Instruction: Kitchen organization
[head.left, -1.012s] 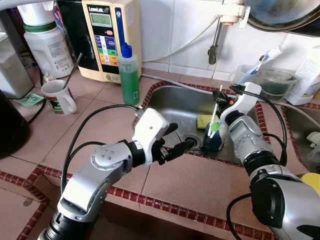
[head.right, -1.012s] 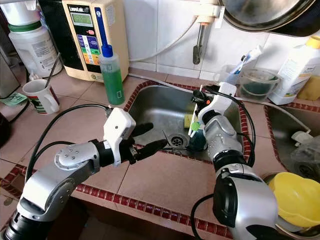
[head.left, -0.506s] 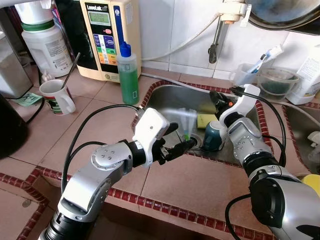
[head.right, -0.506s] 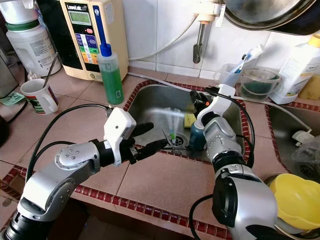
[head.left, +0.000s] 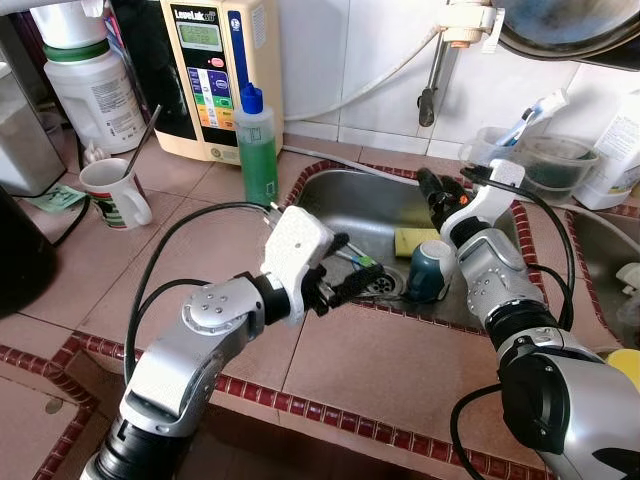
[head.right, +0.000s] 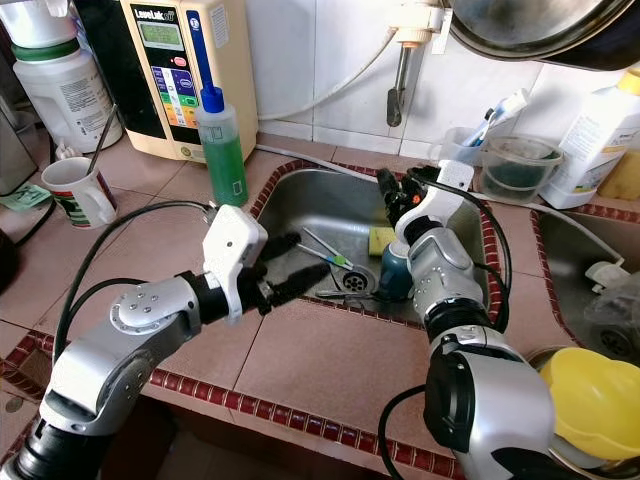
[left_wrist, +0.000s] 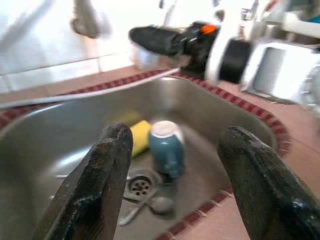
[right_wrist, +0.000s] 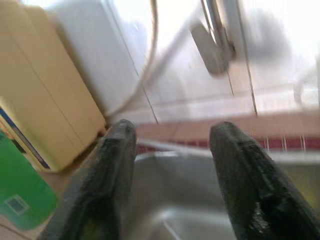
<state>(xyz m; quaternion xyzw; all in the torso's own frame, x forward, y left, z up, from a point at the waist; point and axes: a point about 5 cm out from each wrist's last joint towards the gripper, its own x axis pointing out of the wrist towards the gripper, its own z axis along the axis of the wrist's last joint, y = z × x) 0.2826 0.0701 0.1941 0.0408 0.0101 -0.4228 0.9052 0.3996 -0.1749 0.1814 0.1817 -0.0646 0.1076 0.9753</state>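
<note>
Two grippers hang over your sink (head.left: 330, 200), and both have their fingers spread with nothing between them. Your left gripper (head.left: 345, 268) sits at the sink's near rim, pointing in toward the drain (head.left: 381, 283). Your right gripper (head.left: 432, 188) is above the sink's far right part, aimed toward the back wall. In the sink you have a teal cup (head.left: 429, 270) lying upside down just right of the drain, a yellow sponge (head.left: 409, 240) touching it on the far side, and a tongs-like utensil with a green end lying flat on the sink floor left of the drain. A spoon (left_wrist: 152, 206) lies beside the drain. On the counter behind the sink's left corner stands a green soap bottle (head.left: 256, 150) with a blue cap, and behind that a cream appliance (head.left: 215, 70) whose panel reads something like "LeveLuk"; the smaller print is too fine to read. A white mug (head.left: 117, 194) stands farther left of the sink.
</note>
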